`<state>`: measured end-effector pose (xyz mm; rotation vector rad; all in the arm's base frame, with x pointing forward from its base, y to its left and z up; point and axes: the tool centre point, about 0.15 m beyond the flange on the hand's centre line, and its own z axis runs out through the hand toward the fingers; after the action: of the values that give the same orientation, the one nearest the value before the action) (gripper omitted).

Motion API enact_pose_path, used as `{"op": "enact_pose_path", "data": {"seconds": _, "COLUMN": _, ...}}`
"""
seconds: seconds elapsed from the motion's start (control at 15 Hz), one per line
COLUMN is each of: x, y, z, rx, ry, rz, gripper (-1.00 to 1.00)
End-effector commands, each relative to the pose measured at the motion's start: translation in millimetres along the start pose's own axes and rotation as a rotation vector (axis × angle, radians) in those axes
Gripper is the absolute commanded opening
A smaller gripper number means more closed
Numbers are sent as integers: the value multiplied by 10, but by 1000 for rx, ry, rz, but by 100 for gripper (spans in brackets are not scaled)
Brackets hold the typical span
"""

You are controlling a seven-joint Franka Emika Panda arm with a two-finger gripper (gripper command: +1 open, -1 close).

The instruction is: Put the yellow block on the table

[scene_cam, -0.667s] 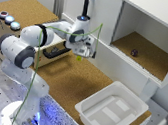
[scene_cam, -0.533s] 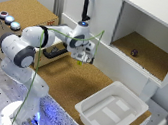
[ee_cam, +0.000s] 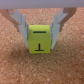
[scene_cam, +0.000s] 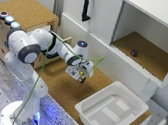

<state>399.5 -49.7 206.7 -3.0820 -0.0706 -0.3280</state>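
Observation:
In the wrist view the yellow block (ee_cam: 40, 39), a bright cube with a dark T mark on its face, sits between my grey fingers (ee_cam: 20, 24), which press its two sides just above the cork table (ee_cam: 42, 70). In the exterior view my gripper (scene_cam: 81, 77) hangs low over the brown table (scene_cam: 63, 87), between the cabinet front and the white tub. A speck of yellow shows at its tips as the yellow block (scene_cam: 82, 80).
A white tub (scene_cam: 111, 109) stands on the table toward the exterior view's right. A cork-topped box with coloured buttons (scene_cam: 20, 15) is at the left. The white cabinet has an open shelf holding a small dark ball (scene_cam: 134, 52). A green cable crosses near the arm.
The arm has lowered the gripper nearer the tabletop, with the block still held.

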Motion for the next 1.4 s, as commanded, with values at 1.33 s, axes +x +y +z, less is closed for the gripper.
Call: {"op": "enact_pose_path", "data": {"seconds": 1.33, "x": -25, "y": -152, "z": -500, "rx": -176, "ry": 57, "rz": 117, "gripper": 100}}
